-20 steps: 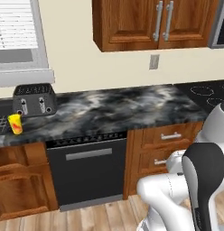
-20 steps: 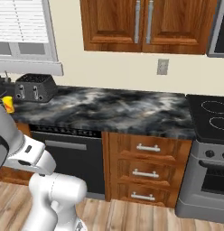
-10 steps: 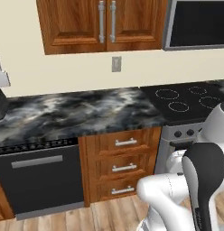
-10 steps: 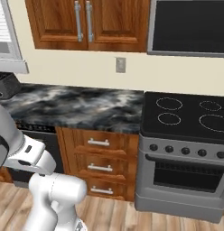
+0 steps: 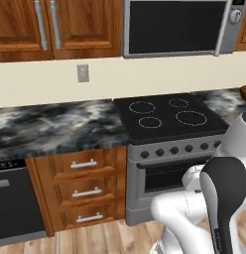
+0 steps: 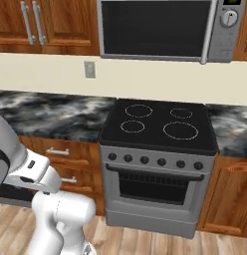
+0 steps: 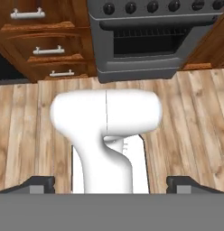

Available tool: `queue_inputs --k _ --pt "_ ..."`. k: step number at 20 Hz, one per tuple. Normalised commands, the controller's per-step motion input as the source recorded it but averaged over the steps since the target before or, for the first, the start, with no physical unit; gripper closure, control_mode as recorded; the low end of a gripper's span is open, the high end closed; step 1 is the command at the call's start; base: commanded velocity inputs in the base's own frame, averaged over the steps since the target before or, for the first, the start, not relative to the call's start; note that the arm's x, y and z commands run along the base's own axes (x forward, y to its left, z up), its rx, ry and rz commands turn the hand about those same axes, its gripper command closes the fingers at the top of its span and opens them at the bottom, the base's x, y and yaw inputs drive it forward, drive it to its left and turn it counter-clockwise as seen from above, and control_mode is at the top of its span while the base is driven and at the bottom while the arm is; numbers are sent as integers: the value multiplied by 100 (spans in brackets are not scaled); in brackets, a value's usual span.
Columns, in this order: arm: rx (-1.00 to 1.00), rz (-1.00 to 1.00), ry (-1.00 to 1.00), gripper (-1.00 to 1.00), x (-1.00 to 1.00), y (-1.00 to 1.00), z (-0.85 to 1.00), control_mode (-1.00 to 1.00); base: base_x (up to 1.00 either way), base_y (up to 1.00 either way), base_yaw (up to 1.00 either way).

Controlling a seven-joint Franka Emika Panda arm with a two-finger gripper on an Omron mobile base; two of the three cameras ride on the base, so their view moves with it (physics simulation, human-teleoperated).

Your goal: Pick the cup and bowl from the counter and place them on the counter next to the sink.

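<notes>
The gripper (image 7: 112, 182) hangs low over the wooden floor (image 7: 186, 117), its 2 dark fingertips (image 7: 39, 184) spread wide apart with nothing between them. It looks down at the floorboards, and beyond them at the lower front of the oven (image 7: 150, 43) and the brown drawers (image 7: 41, 49) to its left.

Further out, the black stovetop (image 6: 158, 124) with 4 ring burners sits on top of that grey oven, and a microwave (image 6: 163, 30) hangs on the wall above it. The counter (image 5: 55, 126) of dark marbled stone runs off to the left of the stovetop, over the wooden drawers, and a shorter piece (image 6: 230, 132) carries on to the right. A wall outlet (image 5: 83, 73) sits on the cream wall above the left stretch.

At the far right edge of the left base view, a reddish-brown rounded shape, likely the bowl (image 5: 245, 93), rests on the right stretch of counter, cut off by the frame.
</notes>
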Motion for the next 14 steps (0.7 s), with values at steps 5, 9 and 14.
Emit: queue_inputs --k 5,9,14 --pt "0 0 0 -100 0 0 0 100 10 -100 0" --pt "0 0 0 -100 0 0 0 100 16 -100 0" --pt "0 0 0 -100 0 0 0 100 10 -100 0"
